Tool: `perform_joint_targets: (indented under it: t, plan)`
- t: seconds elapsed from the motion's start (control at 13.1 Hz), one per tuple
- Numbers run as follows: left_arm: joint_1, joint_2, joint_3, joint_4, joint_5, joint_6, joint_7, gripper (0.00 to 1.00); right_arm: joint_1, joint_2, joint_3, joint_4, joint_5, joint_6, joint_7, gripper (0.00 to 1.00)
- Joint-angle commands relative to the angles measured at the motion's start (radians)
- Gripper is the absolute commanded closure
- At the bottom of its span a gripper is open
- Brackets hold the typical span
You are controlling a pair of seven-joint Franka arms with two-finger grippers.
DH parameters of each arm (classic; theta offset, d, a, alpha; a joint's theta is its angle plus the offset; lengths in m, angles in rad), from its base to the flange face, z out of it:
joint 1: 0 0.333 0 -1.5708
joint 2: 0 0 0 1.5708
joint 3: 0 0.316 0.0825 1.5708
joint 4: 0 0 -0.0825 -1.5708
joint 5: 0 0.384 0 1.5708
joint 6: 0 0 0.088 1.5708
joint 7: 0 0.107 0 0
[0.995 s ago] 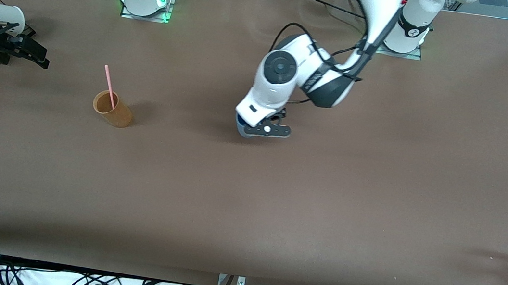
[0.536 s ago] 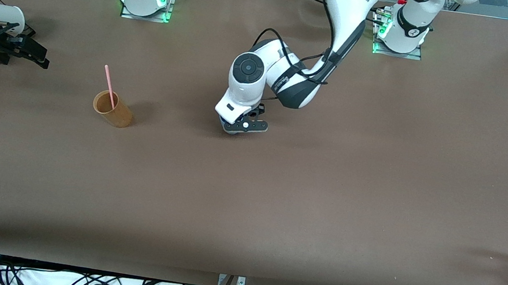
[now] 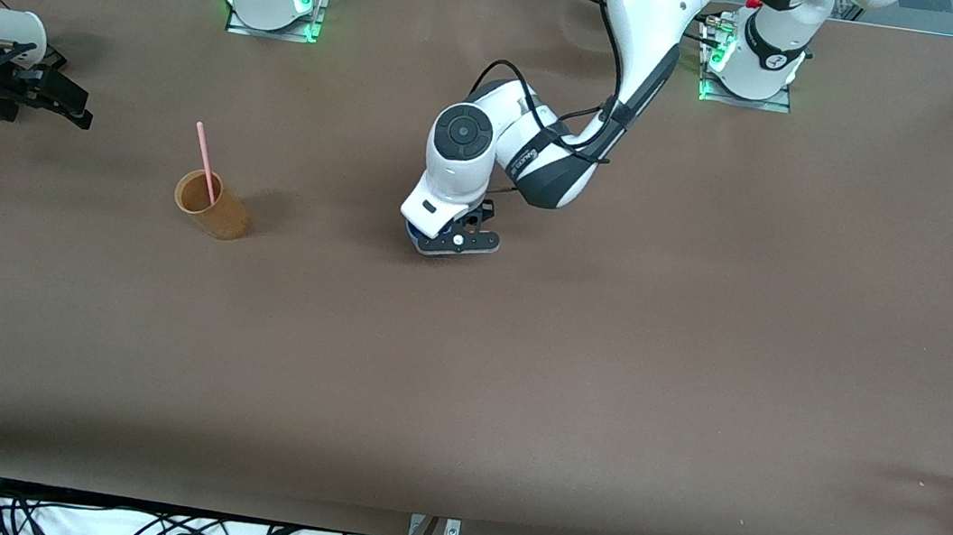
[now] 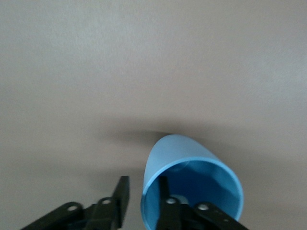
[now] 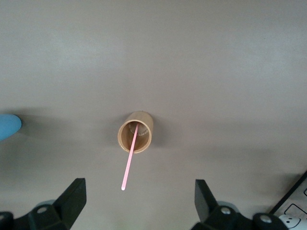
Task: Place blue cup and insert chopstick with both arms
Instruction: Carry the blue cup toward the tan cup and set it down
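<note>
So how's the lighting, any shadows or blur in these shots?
Front view: even overhead light, a soft shadow beside the tan cup and under the left gripper, green glow at both arm bases. Left wrist view: the blue cup looks soft up close, with a faint shadow on the table. Right wrist view: the chopstick looks fairly sharp, no glare.

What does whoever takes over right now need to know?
Left gripper: open, one finger inside the blue cup, one outside; the cup looks set down mid table.
Right gripper: open, over the tan cup, which holds the chopstick.
Done: blue cup apparently placed.
Left: lift the left gripper clear, pick the chopstick with the right gripper, insert it in the blue cup.
</note>
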Motion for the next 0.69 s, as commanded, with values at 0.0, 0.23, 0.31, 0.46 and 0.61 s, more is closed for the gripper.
perform_joint_targets:
  t: [0.0,0.23,0.31,0.46,0.61]
  plan:
    - [0.035,-0.038,0.005,0.021,-0.023,-0.056,0.092,0.0,-0.001,0.018,0.005,-0.005,-0.015,-0.042,0.002,0.0]
    - [0.112,-0.122,0.011,0.019,-0.008,-0.096,0.215,0.0,0.008,0.087,0.006,-0.045,-0.009,-0.026,0.058,0.0]
    - [0.139,-0.154,0.009,0.013,-0.002,-0.098,0.261,0.0,0.017,0.092,0.008,-0.11,-0.017,0.037,0.071,0.0]
    - [0.196,-0.211,0.009,-0.001,-0.002,-0.128,0.342,0.0,0.043,0.044,0.014,-0.286,-0.021,0.183,0.116,0.0]
    - [0.273,-0.268,0.008,-0.004,-0.002,-0.194,0.405,0.0,0.043,0.04,0.066,-0.406,-0.023,0.287,0.231,0.0]
